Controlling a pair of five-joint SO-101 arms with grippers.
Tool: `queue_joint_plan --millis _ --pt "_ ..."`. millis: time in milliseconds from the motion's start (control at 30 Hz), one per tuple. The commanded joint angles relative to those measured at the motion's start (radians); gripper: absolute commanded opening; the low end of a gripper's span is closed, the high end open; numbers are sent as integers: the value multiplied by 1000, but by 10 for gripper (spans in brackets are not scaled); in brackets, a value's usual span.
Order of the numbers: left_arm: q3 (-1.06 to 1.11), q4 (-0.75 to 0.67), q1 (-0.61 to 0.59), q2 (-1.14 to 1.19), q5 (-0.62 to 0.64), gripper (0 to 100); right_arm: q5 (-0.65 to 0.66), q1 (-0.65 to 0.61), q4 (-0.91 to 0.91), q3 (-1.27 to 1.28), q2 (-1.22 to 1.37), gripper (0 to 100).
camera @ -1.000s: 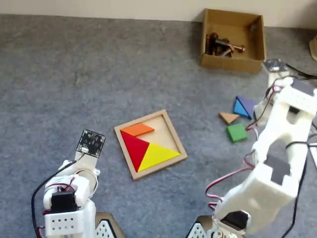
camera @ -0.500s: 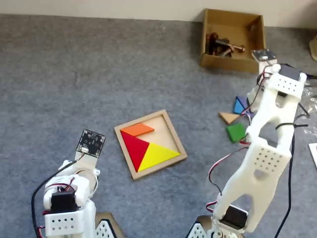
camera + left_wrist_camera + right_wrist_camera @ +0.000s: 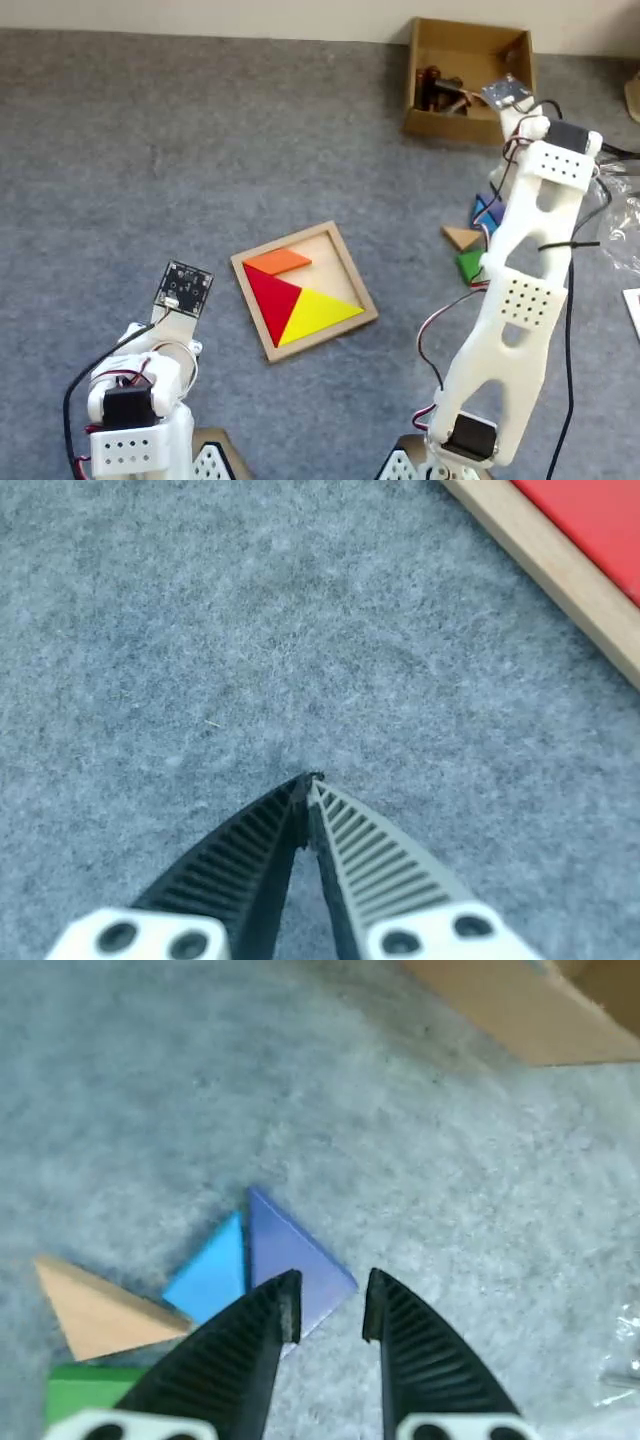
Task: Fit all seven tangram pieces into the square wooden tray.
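The square wooden tray (image 3: 346,263) lies mid-table holding an orange piece (image 3: 277,262), a red triangle (image 3: 272,295) and a yellow triangle (image 3: 318,311). To its right lie a tan triangle (image 3: 462,237), a green piece (image 3: 468,266) and a blue triangle (image 3: 484,213), partly hidden under the right arm (image 3: 540,200). My right gripper (image 3: 330,1305) is open just above the purple triangle (image 3: 295,1250), with the light blue triangle (image 3: 210,1275), tan triangle (image 3: 95,1310) and green piece (image 3: 85,1385) beside it. My left gripper (image 3: 308,782) is shut and empty over bare carpet near the tray rim (image 3: 540,555).
A cardboard box (image 3: 470,70) with metal parts stands at the back right, just beyond the right arm; its wall (image 3: 500,1005) appears in the right wrist view. Crinkled plastic (image 3: 625,235) lies at the right edge. Grey carpet covers the table.
The right arm has stretched out and swung away from the front edge, over the loose pieces, now covering part of the blue and green ones. The left arm has not moved.
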Motion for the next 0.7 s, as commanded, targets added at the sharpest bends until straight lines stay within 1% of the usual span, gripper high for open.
queue_joint_plan --millis 0,233,400,533,667 --pt "21 8 -2 -10 11 14 35 -8 7 -62 -21 113" --pt "21 8 -2 -10 11 14 109 -5 7 -30 28 113" --pt "21 8 -2 -10 11 14 115 -8 7 -30 61 116" --pt "21 8 -2 -10 11 14 114 -22 8 -30 73 174" --pt "21 8 -2 -10 11 14 114 -38 53 -30 73 183"
